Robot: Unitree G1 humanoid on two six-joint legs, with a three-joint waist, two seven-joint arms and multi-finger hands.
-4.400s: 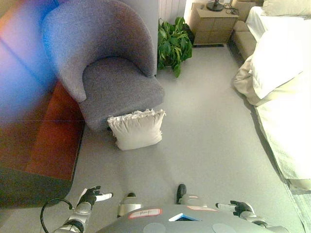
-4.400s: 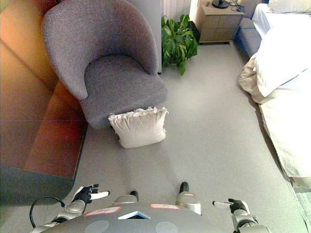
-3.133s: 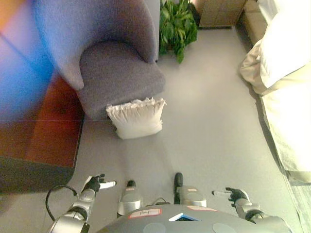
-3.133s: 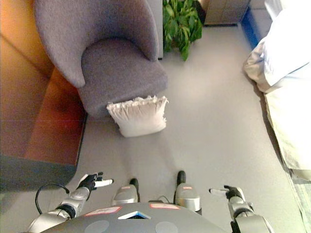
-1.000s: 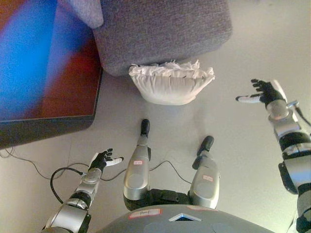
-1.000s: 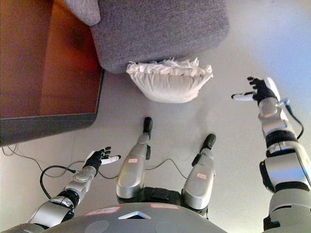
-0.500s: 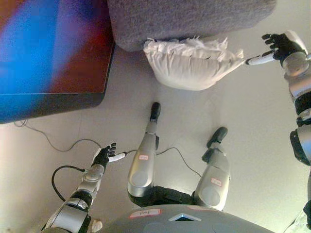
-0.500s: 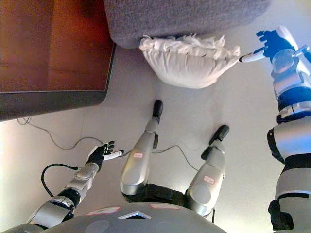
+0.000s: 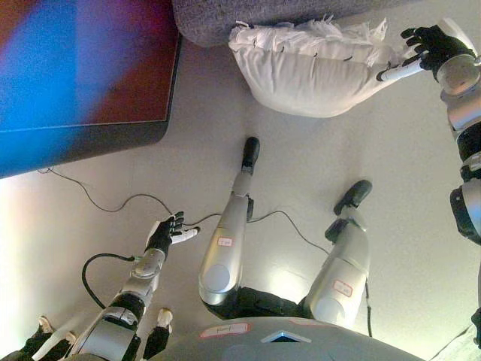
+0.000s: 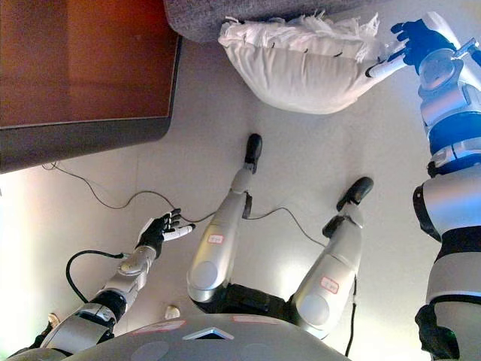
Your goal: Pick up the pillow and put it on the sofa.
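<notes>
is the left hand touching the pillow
No, the left hand hangs open low over the bare floor, far from the pillow, which lies by the right hand.

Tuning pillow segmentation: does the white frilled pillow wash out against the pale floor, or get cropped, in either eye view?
Left eye view: the white frilled pillow is whole in frame, its shaded underside lighter than the pale grey floor, so the edge reads; the frills contrast with the grey fabric sofa. Right eye view: same, but the right hand has a white fingertip that blends into the pillow's right corner.
</notes>
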